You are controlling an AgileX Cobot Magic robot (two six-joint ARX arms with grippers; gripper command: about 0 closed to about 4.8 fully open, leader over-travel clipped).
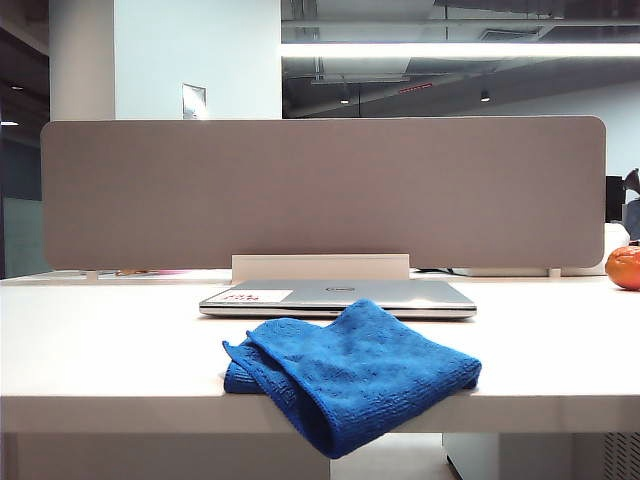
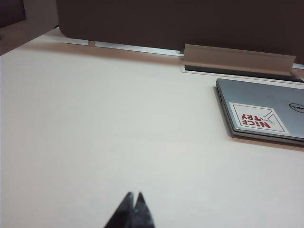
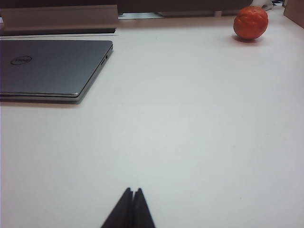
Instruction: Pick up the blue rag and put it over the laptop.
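Lying crumpled at table edge, blue rag [image 1: 350, 375] before laptop [image 1: 338, 298]; L gripper [image 2: 133, 195] & R gripper [image 3: 132, 191] closed, empty, apart.

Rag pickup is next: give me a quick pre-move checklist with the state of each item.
1. Rag within view and uncovered: ok, it lies crumpled at the table's front edge, one corner hanging over.
2. Laptop shut and its lid bare: ok.
3. Left tool empty: ok, tips together, above bare table.
4. Right tool empty: ok, tips together.
5. Tools open for grasping: not ok, both shut.
6. Orange fruit away from the laptop: ok, far to the right.
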